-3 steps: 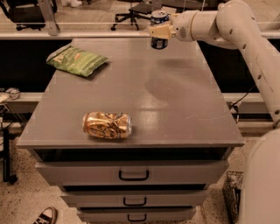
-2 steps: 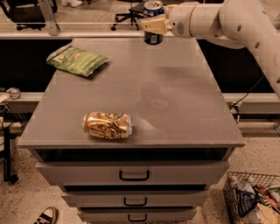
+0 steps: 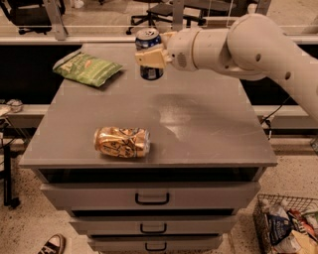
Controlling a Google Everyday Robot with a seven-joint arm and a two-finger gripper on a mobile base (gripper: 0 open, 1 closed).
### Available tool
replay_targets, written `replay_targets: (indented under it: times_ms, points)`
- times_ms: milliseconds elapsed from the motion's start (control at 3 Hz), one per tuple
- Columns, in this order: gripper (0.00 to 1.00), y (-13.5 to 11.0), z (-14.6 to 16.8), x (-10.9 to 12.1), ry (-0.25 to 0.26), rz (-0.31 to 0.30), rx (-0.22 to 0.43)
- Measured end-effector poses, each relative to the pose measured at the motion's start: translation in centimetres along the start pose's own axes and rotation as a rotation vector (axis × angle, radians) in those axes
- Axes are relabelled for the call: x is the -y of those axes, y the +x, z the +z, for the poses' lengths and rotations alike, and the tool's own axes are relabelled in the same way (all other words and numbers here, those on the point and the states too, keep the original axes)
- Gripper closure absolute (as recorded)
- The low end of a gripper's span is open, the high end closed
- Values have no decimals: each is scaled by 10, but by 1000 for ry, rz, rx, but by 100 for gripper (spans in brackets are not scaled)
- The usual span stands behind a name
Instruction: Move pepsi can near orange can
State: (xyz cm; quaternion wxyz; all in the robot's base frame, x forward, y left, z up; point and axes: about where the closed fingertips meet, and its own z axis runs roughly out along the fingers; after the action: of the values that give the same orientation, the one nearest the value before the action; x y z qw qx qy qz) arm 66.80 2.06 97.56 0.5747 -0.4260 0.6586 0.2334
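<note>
Blue pepsi can [image 3: 148, 39] stands upright in the gripper [image 3: 150, 58], jaws pinching its middle, at the surface's [image 3: 198, 129] 12 o'clock. Well apart, the orange can [image 3: 122, 142] lies sideways at 7 o'clock; green bag [image 3: 88, 69] at 10.

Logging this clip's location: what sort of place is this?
Probably an office or lab workspace: rolling office chairs behind, a gray drawer cabinet as the work surface, speckled hard floor. The robot's hand holds the pepsi can over the cabinet's far side.
</note>
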Motion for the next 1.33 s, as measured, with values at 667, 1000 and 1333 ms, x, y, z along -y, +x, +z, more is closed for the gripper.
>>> replay_targets:
  times_ms: [667,1000,1333]
  points:
    - [100,35,-14,-64,-59,41,-95]
    - [100,36,-25,-86,-97,46,-109]
    - [82,45,-34,-106,-147,63,-101]
